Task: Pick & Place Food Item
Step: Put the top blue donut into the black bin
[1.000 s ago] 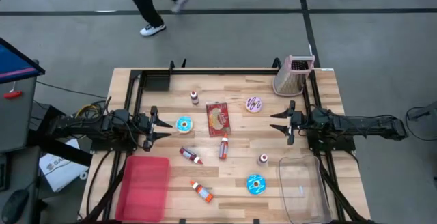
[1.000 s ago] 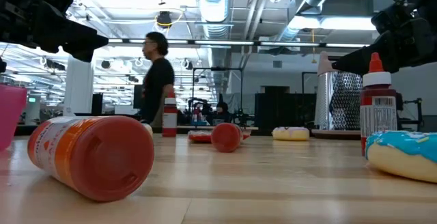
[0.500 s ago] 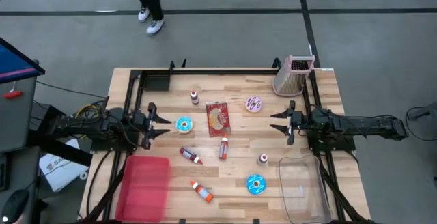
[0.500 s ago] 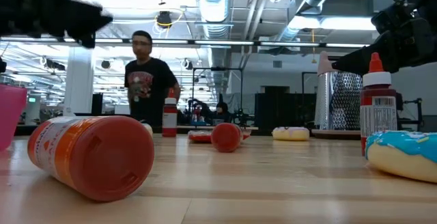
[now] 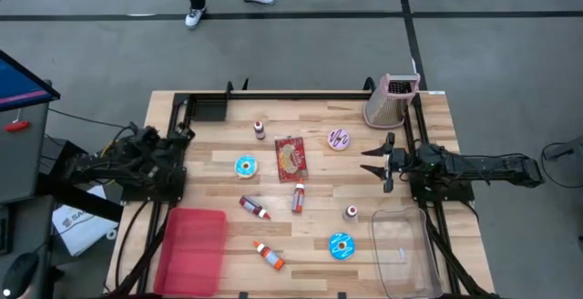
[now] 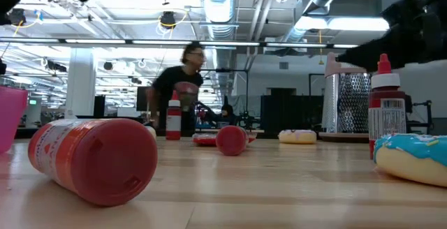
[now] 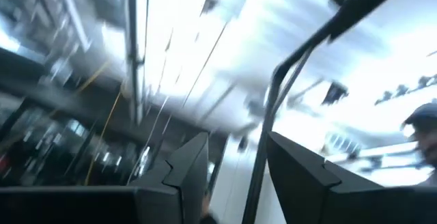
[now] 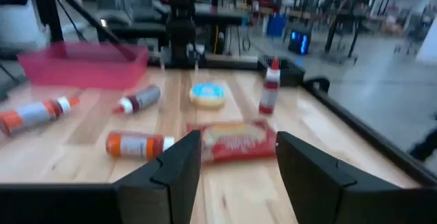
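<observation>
Both my tools empty, the food lying loose on the pale wooden worktop [image 5: 319, 121].

My left tool [image 7: 235, 173] is pulled back at the worktop's left edge and tipped up toward the ceiling, its fingers apart with nothing between them. My right tool [image 5: 375, 161] sits level at the right edge, fingers apart, facing the red flat snack packet [image 5: 291, 158] at the middle. A blue-iced doughnut [image 5: 245, 166] lies just beside the packet.
</observation>
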Robot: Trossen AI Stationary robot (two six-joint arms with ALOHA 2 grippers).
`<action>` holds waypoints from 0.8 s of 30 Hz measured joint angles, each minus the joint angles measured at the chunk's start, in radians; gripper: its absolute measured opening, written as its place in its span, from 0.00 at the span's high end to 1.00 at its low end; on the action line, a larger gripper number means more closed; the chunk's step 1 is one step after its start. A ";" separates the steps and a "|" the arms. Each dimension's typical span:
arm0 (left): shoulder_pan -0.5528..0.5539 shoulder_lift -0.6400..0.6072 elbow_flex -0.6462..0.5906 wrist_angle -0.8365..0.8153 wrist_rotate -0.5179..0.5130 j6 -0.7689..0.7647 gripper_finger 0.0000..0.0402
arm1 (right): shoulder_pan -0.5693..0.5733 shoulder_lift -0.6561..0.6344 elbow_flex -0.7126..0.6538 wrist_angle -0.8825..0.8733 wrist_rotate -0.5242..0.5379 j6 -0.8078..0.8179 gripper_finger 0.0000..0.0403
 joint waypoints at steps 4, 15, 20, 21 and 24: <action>0.000 0.074 0.000 0.103 0.004 -0.018 0.64 | 0.001 0.000 0.000 0.185 -0.029 0.182 0.55; 0.000 0.414 0.017 0.380 -0.088 -0.043 0.64 | 0.000 -0.002 0.047 0.628 0.032 0.674 0.55; 0.005 0.504 0.073 0.390 -0.108 0.017 0.64 | 0.000 -0.001 0.076 0.758 0.038 0.753 0.55; 0.005 0.514 0.088 0.390 -0.108 0.023 0.64 | 0.000 -0.001 0.087 0.772 0.058 0.750 0.55; 0.005 0.537 0.123 0.391 -0.093 0.041 0.64 | 0.000 0.000 0.119 0.780 0.135 0.750 0.55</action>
